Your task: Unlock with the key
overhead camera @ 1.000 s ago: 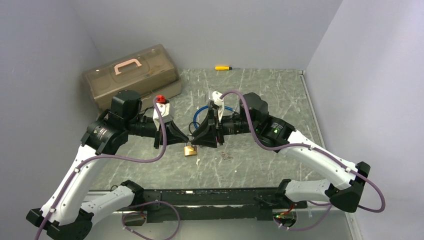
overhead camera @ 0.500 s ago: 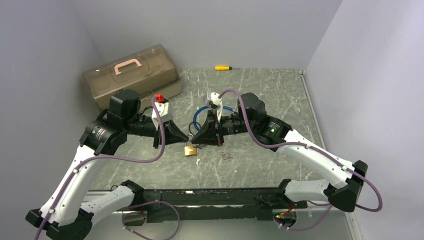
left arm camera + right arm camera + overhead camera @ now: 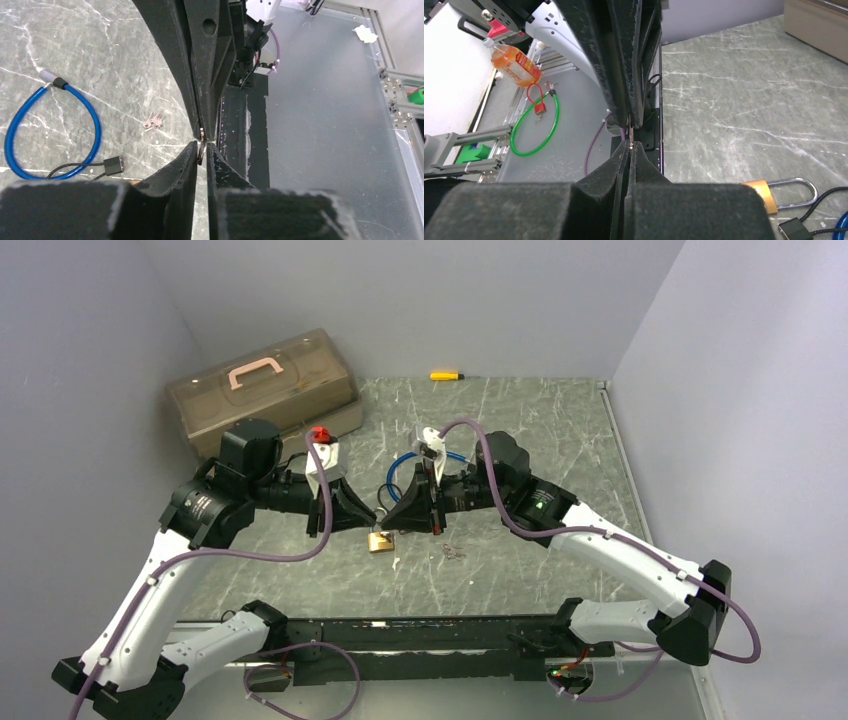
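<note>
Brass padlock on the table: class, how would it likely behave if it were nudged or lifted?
The padlock probably feels heavy for its size, since its body and shackle look like solid metal. Lying flat on the smooth table, it would likely slide rather than roll. The shackle looks rigid, not floppy.

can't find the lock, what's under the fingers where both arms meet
The brass padlock lies there, partly covered by the fingers pinching the key; its keyhole is hidden.
</note>
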